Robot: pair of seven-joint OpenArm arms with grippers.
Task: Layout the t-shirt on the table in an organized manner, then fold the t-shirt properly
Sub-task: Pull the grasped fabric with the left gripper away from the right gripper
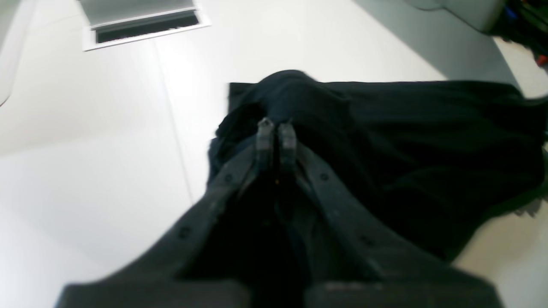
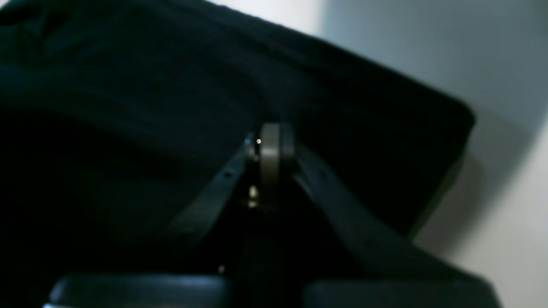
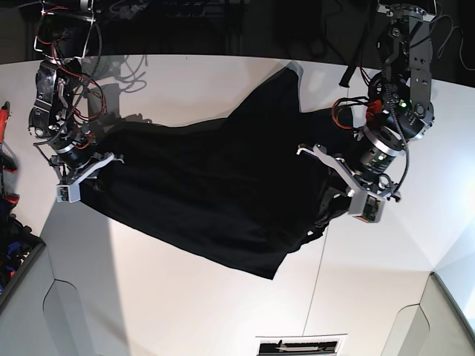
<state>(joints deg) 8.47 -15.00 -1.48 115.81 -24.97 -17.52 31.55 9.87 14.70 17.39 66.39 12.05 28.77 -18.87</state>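
The t-shirt (image 3: 215, 185) is a wide black sheet stretched between my two grippers over the white table (image 3: 185, 311); only plain black cloth shows, no graphic. My left gripper (image 3: 323, 185), on the base view's right, is shut on a bunched edge of the shirt (image 1: 385, 141), with its fingertips (image 1: 265, 128) pressed together in the cloth. My right gripper (image 3: 95, 167), on the base view's left, is shut on the opposite edge of the shirt (image 2: 171, 85); its gripper tip (image 2: 270, 139) is closed in the dark fabric. One corner of the shirt reaches toward the far table edge.
A rectangular slot (image 3: 300, 345) is set in the table near its front edge; it also shows in the left wrist view (image 1: 145, 25). Cables and dark gear (image 3: 185, 22) line the far edge. Coloured items (image 3: 6, 119) sit at the left edge.
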